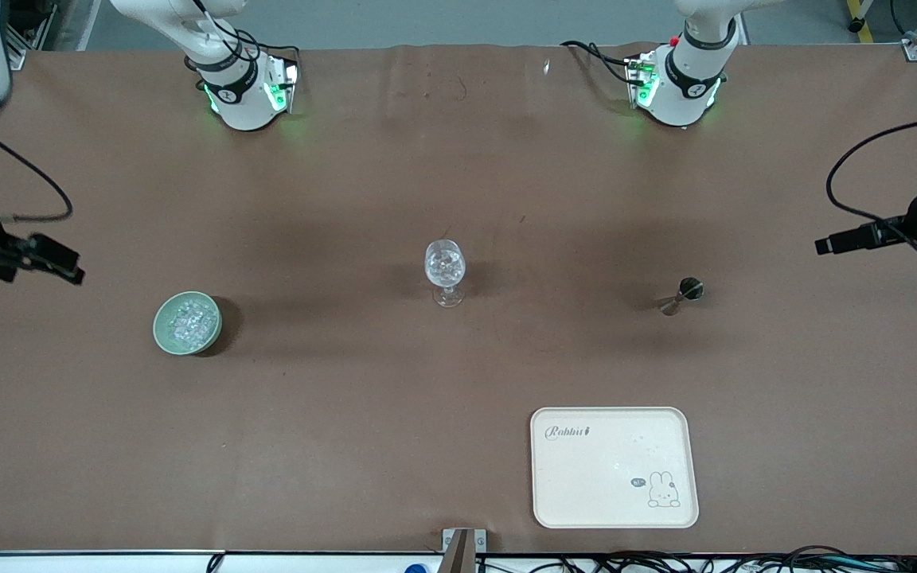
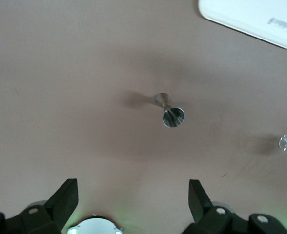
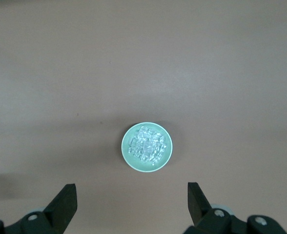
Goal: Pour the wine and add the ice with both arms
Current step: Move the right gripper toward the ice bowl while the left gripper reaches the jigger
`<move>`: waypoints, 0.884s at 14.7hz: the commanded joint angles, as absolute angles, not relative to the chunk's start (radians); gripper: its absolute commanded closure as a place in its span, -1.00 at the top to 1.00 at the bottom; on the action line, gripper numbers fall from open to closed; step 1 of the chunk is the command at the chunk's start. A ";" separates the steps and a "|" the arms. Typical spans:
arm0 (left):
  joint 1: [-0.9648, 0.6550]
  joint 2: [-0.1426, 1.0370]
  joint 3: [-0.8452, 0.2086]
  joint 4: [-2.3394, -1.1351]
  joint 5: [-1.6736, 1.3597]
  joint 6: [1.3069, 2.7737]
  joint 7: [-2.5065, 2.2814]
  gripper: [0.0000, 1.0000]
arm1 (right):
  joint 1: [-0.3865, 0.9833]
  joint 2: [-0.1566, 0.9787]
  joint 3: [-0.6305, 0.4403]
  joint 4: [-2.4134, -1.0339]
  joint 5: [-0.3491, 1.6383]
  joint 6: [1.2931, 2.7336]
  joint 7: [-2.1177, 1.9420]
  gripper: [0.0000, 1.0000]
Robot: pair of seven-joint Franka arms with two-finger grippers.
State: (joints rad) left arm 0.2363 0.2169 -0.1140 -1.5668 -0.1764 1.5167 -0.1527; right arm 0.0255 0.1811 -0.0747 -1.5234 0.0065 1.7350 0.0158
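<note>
Progress: looks near its end or at its start; I cannot tell which
Wine glass (image 1: 445,269): upright mid-counter, glinting lumps in its bowl; no wine colour seen
Ice (image 3: 146,145): piled in green bowl (image 1: 187,322) toward right arm's end
Jigger (image 1: 683,294): toward left arm's end
Left claw (image 2: 133,201): spread, empty, high over jigger
Right claw (image 3: 132,202): spread, empty, above bowl
Tray (image 1: 614,467): nearest the camera

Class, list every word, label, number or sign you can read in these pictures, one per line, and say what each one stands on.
"Rabbit", in script, on the upper corner of the cream tray, toward the wine glass.
A small speech bubble beside the tray's rabbit drawing: too small to read.
A small round mark on each arm's base: too small to read.
No text on the green ice bowl, the glass or the metal jigger.
</note>
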 commanded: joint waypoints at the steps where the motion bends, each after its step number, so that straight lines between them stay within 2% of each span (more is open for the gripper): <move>1: 0.258 0.259 -0.121 -1.629 -0.244 1.583 -0.266 0.95 | 0.009 0.187 -0.069 -1.508 0.015 1.724 0.026 1.00; 5: 0.294 0.389 -0.121 -1.651 -0.362 1.611 -0.397 0.96 | 0.006 0.201 -0.071 -1.546 0.009 1.732 0.014 1.00; 10: 0.360 0.547 -0.121 -1.649 -0.530 1.608 -0.419 0.95 | 0.000 0.190 -0.069 -1.731 0.009 1.914 0.011 1.00; 13: 0.368 0.629 -0.123 -1.649 -0.615 1.603 -0.456 0.82 | 0.002 0.193 -0.069 -1.814 0.006 2.017 0.009 1.00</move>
State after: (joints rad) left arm 0.3636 0.5862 -0.1138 -1.6612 -0.5680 1.6120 -0.4200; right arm 0.0097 0.2192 -0.0764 -1.7404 0.0065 1.9534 0.0150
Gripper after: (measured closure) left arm 0.062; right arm 0.000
